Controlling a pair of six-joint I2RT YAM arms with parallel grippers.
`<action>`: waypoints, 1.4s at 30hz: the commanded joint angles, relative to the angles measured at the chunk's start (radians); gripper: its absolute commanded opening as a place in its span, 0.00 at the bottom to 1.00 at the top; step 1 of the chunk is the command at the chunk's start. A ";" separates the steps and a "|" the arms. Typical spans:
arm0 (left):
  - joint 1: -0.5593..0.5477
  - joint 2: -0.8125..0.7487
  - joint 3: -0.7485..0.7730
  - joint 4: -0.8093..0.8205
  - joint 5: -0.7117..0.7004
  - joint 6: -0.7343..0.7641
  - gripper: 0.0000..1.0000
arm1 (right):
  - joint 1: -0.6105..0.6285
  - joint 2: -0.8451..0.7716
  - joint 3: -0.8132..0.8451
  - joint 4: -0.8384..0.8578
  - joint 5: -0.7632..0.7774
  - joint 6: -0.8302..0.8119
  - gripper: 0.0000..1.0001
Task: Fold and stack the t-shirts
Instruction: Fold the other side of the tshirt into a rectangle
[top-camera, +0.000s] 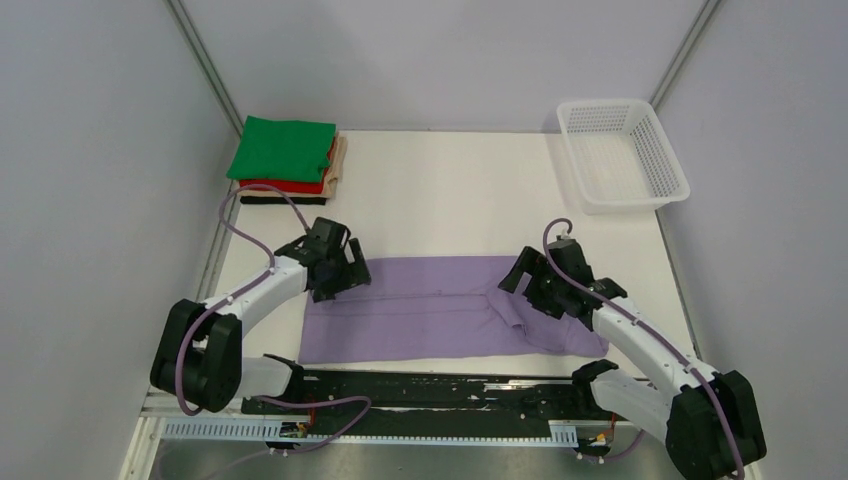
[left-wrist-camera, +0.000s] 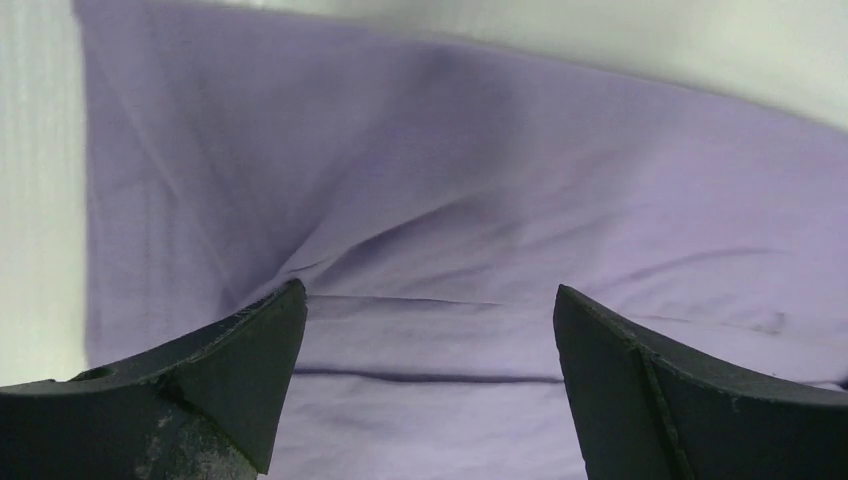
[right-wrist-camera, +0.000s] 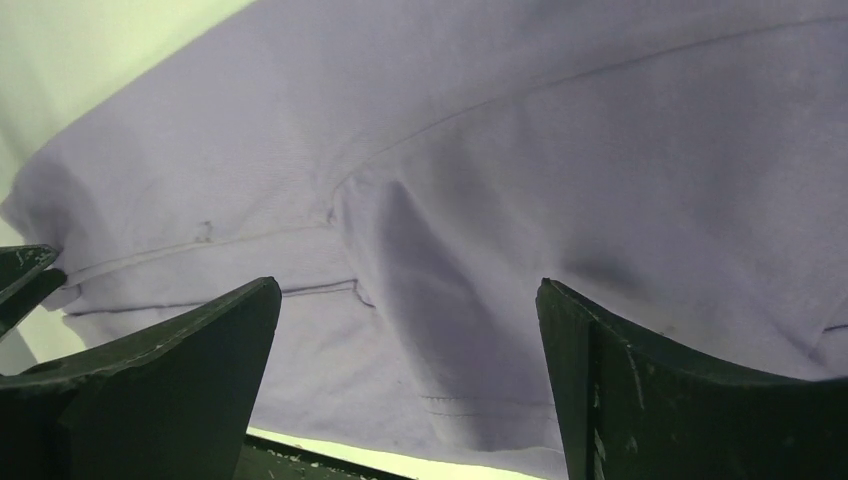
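Lavender t-shirt (top-camera: 430, 310) flat near the front edge of the table (top-camera: 450, 200), long axis left to right, spanning both arms; left gripper (left-wrist-camera: 428, 290) above its left end, right gripper (right-wrist-camera: 408, 285) above its right end, both spread wide, holding nothing; folded stack (top-camera: 285, 160) at far-left corner

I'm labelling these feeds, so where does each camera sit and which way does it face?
Top external: above and behind the arms, looking down at the table, folded shirts, basket; left gripper and right gripper show.
Left wrist: on the left wrist, facing down at the lavender shirt; its open fingers show.
Right wrist: likewise on the right; open fingers show.
Shared: all see the lavender shirt.
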 joint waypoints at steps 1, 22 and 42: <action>-0.001 -0.002 -0.004 -0.105 -0.136 -0.006 1.00 | -0.015 0.036 -0.019 0.052 0.026 -0.007 1.00; 0.144 -0.271 -0.085 -0.264 -0.148 -0.329 0.72 | -0.078 0.029 -0.071 0.049 0.048 -0.089 1.00; 0.143 -0.360 -0.168 -0.171 -0.175 -0.670 0.57 | -0.096 0.043 -0.063 0.036 0.024 -0.143 1.00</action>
